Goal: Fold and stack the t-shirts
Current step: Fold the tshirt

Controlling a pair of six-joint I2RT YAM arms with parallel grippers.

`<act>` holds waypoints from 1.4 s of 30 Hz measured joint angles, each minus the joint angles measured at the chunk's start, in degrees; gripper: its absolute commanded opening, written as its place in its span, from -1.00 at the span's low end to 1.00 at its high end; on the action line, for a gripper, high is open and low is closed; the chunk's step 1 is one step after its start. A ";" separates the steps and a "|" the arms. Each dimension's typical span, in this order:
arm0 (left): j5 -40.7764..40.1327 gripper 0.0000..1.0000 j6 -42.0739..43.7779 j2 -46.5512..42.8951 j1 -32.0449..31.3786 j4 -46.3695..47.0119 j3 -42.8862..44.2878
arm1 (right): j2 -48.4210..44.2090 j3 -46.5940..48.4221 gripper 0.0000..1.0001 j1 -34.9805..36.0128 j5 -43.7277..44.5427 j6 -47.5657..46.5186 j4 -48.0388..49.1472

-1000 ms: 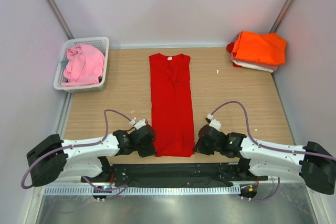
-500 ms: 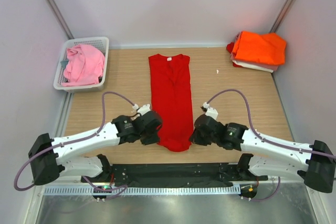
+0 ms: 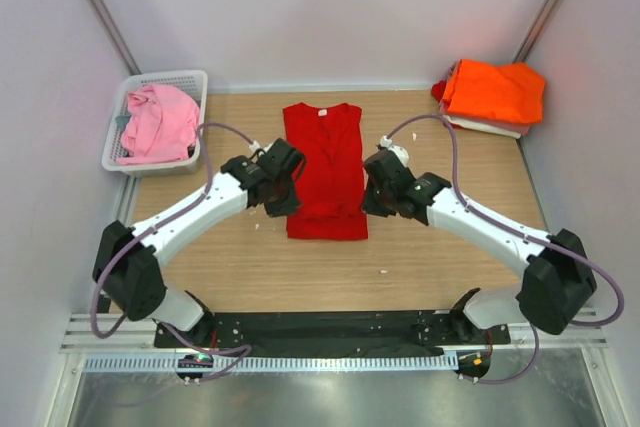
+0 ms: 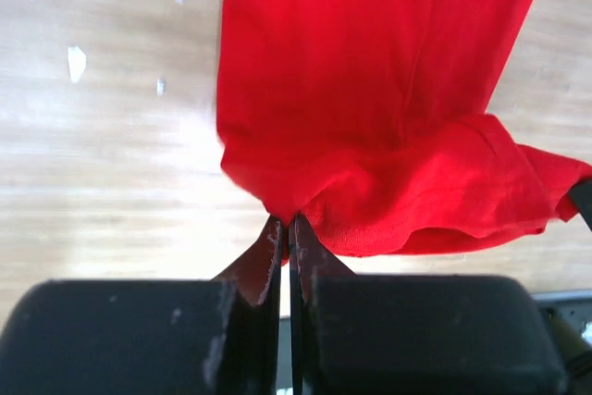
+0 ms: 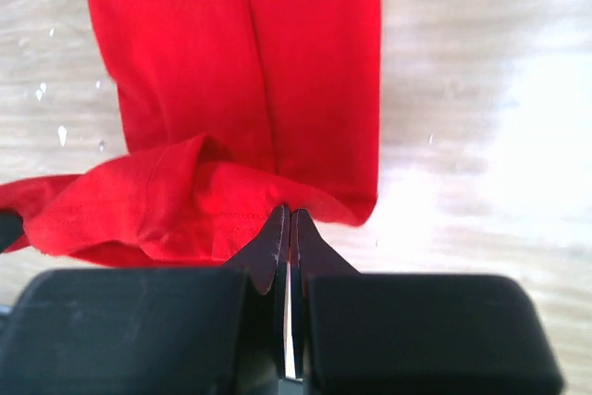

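Note:
The bright red t-shirt (image 3: 325, 162) lies as a narrow strip in the middle of the table, its lower part lifted and carried back over itself. My left gripper (image 3: 283, 190) is shut on the hem's left corner (image 4: 277, 199). My right gripper (image 3: 378, 187) is shut on the hem's right corner (image 5: 296, 203). The hem sags between the two grippers. A folded orange t-shirt (image 3: 495, 92) tops a stack at the far right, with white cloth (image 3: 480, 125) under it. A crumpled pink t-shirt (image 3: 157, 122) lies in a basket.
A white mesh basket (image 3: 190, 82) stands at the far left corner. Small white scraps lie on the wooden table (image 3: 450, 257). Grey walls close in the left, right and back sides. A black base rail runs along the near edge.
Both grippers have moved away from the near edge toward the far side, carrying the red shirt's hem up over its body. The visible shirt has become about two-thirds as long.

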 measured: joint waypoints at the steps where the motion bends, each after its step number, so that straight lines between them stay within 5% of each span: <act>1: 0.42 -1.00 1.18 1.88 1.01 -0.13 1.77 | 1.49 1.27 -0.97 -1.05 -0.37 -1.07 0.07; 20: 7.67 -1.00 12.87 24.06 13.53 0.00 20.22 | 23.34 18.45 -0.98 -12.63 -7.08 -11.93 2.75; 22: 8.83 -0.80 13.40 27.93 14.88 0.13 23.15 | 26.91 21.29 -0.55 -13.57 -7.52 -12.52 2.93; 23: 9.33 -0.63 13.97 29.73 15.52 -0.02 24.55 | 28.72 22.77 0.01 -13.94 -7.67 -12.57 2.89; 26: 11.76 -0.23 15.98 37.13 17.77 -1.18 31.93 | 36.09 29.77 0.45 -15.45 -7.61 -13.51 2.36; 32: 14.64 0.09 18.56 51.30 22.23 -9.51 58.71 | 40.79 35.87 0.55 -17.66 -4.79 -12.52 -0.76; 35: 13.92 0.17 19.69 50.80 23.61 -11.87 65.79 | 37.97 34.99 0.55 -17.81 -3.63 -11.82 -0.48; 39: 11.65 0.17 20.39 42.07 24.11 -11.54 59.01 | 28.15 26.27 0.55 -16.59 -4.68 -10.84 2.36; 42: 10.99 0.16 20.09 31.80 23.41 -8.98 43.50 | 20.74 17.20 0.55 -15.89 -8.48 -9.40 5.64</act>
